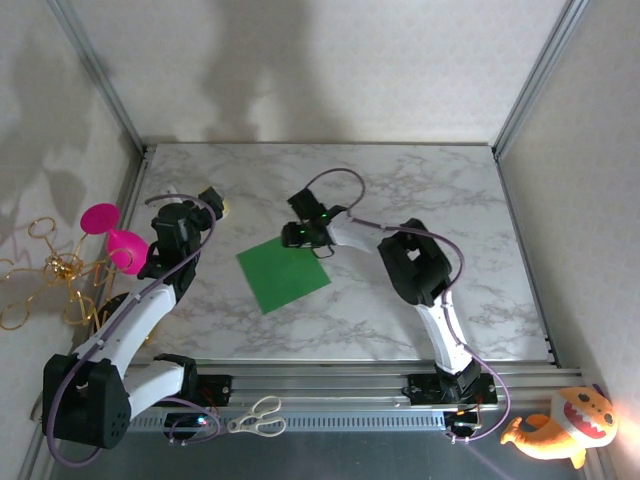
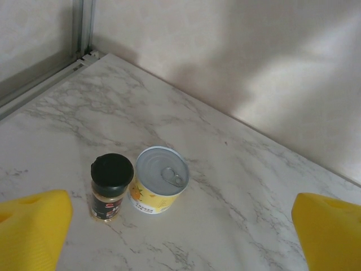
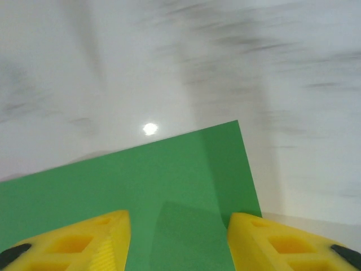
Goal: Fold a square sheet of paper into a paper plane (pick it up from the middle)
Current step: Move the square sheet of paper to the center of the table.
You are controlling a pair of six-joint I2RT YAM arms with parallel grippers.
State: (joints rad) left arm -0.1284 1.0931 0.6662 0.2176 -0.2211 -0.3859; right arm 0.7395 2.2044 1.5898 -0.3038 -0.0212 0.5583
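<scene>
Finding: the sheet (image 1: pixel 283 272) lies flat and unfolded on the table (image 1: pixel 400 190), about midway between the arms, with its edges skewed to the table edge. Being square, it has no long axis to align to.

The right gripper (image 1: pixel 297 235) stands over the sheet's far edge. Its wrist view shows the fingers (image 3: pixel 73 243) parted, nothing between them, and green paper beneath and ahead.

The left gripper (image 2: pixel 180 237) is spread wide and empty, left of the sheet and apart from it, facing a can (image 2: pixel 159 186) and a jar (image 2: pixel 111 186).

Judgement: the right arm is nearer. The sheet's middle lies nearward and slightly left of its fingers, so we expect it needs a short shift that way before gripping.
</scene>
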